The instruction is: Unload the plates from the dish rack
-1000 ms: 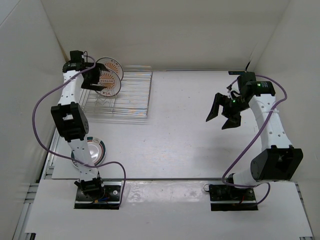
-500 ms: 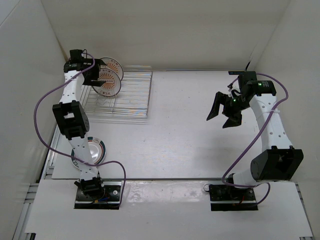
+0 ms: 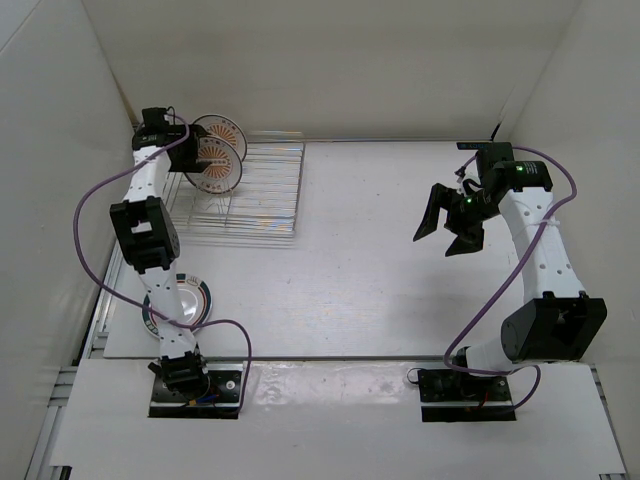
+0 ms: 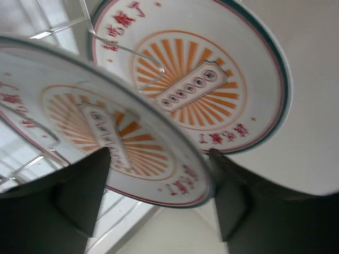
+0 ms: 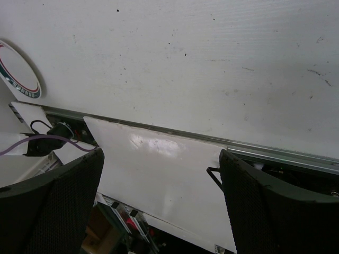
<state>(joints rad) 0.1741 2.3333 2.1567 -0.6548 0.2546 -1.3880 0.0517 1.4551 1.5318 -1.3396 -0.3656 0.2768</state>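
- The nearer sunburst plate (image 4: 106, 132) stands on edge in the dish rack (image 3: 265, 190), at its far-left end, propped upright by the wire tines (image 4: 122, 50).
- The farther sunburst plate (image 4: 196, 90) stands just behind it in the next slot, face-on and parallel, so both wait to be lifted out.
- The left gripper (image 4: 159, 159) reaches in low at the nearer plate's rim, one finger on each side and the fingers apart. I cannot tell whether either pad touches the plate.
- It looks lined up to pinch the rim and draw the plate up clear of the tines.
- The striped-rim plate (image 3: 195, 298) lies flat on the table (image 3: 370, 260) near the left arm's base, already out of the rack.
- The right gripper (image 3: 443, 238) hangs above bare table, well apart from the rack, its fingers spread with nothing between them. It is probably parked out of the way.
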